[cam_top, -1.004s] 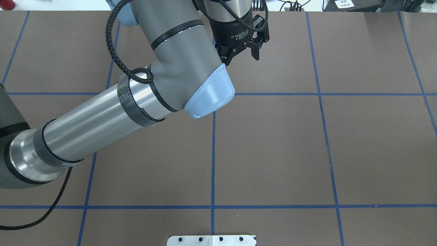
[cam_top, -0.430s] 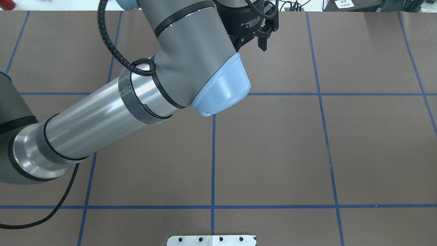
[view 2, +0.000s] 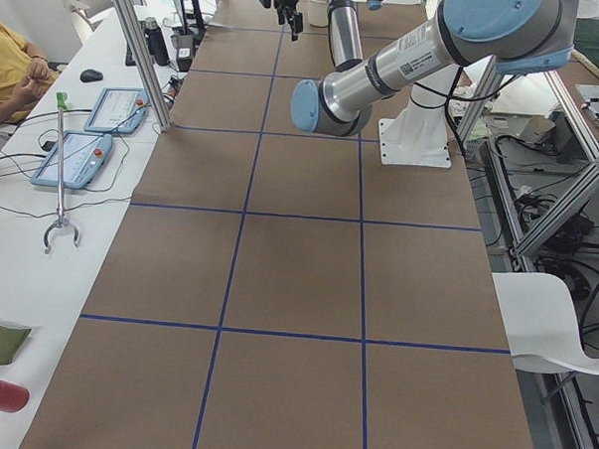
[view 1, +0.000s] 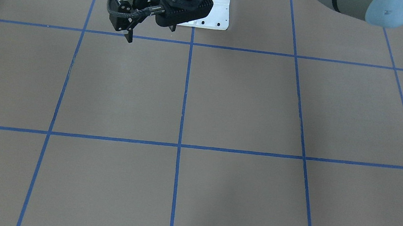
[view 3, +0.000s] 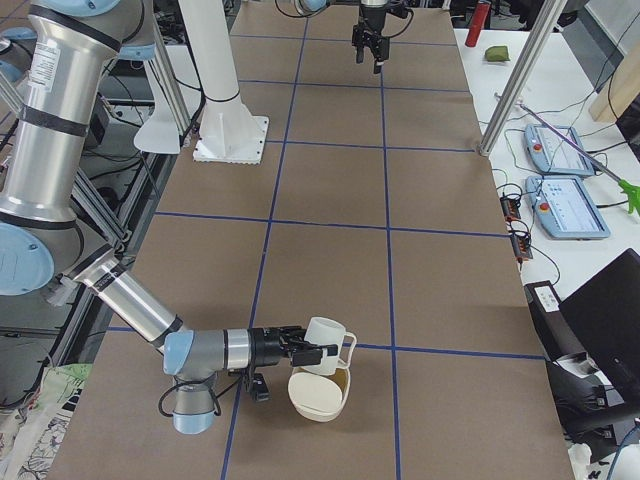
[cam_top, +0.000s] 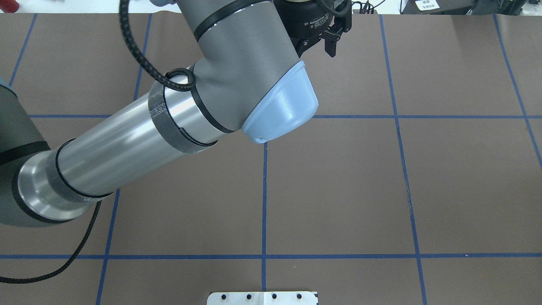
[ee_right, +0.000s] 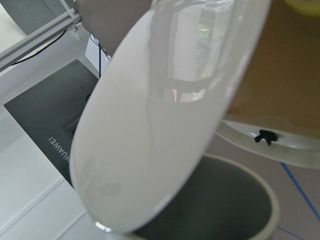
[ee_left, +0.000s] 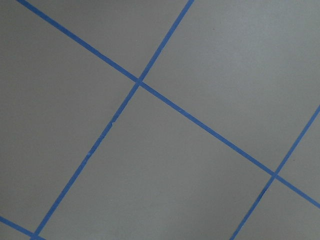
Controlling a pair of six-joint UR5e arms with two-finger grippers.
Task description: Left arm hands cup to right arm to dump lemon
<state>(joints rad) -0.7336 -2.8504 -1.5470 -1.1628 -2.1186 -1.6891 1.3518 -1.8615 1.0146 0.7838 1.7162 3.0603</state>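
Note:
My left arm (cam_top: 127, 144) reaches across the far half of the table. Its gripper (cam_top: 317, 47) hangs open and empty above the brown surface; it also shows in the front-facing view (view 1: 151, 33). In the exterior right view the near right arm (view 3: 130, 300) holds the white cup (view 3: 325, 345) at its gripper (view 3: 300, 352), just above a cream bowl (view 3: 320, 395). That gripper is shut on the cup. The right wrist view shows a grey-lined round opening (ee_right: 210, 210) behind a glossy white curved surface. No lemon shows clearly; a yellow sliver (ee_right: 306, 4) sits at the top edge.
The robot's white base plate (cam_top: 262, 298) is at the near table edge. Blue tape lines grid the brown table (cam_top: 338, 182). A side bench holds tablets (view 3: 565, 205), and a person in yellow (view 2: 8, 73) sits beside it.
My left arm has risen a little, carrying its open gripper with it. The gripper stays open and empty.

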